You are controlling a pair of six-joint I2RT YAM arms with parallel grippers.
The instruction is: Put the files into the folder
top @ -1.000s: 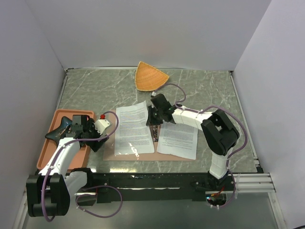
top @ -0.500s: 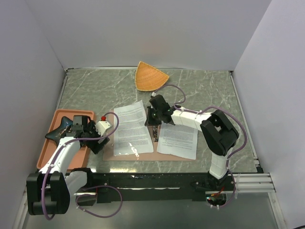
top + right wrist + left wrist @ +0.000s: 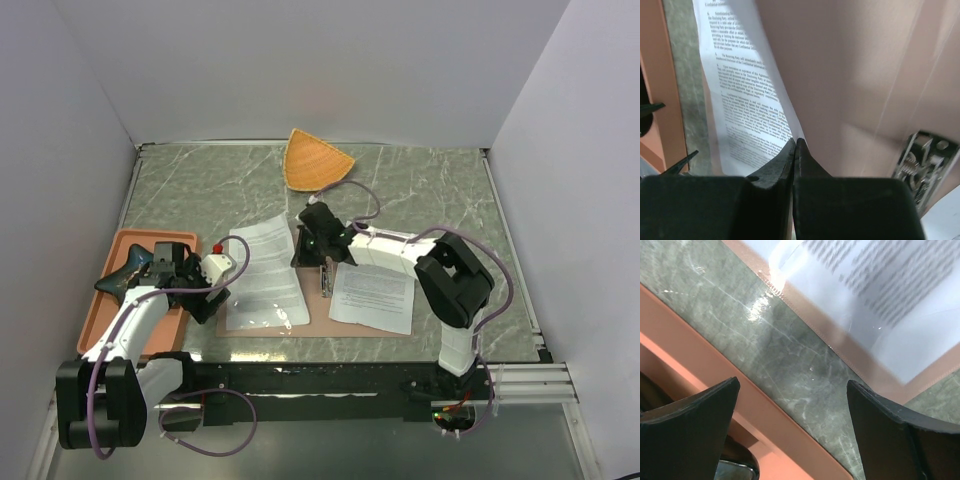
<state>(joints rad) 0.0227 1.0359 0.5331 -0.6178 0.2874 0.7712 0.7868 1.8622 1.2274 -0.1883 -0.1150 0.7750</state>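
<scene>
The right hand is closed tight. It pinches the right edge of the left sheet, and that edge is pulled up off the folder, so the sheet bends. The folder lies open and flat on the surface, in the middle of the top view. Its metal clip sits at the fold, just beside the hand, and nothing is under it as far as I can see. The right sheet lies flat on the right half of the folder, a little past the clip.

The left hand is wide open and holds nothing. It hangs low at the left of the top view, over the surface between the salmon tray and the folder's left corner.

So both sheets are already on the open folder. I think the job is about half done. The sheets probably need to go into one neat pile, and the folder is not yet shut over them.
</scene>
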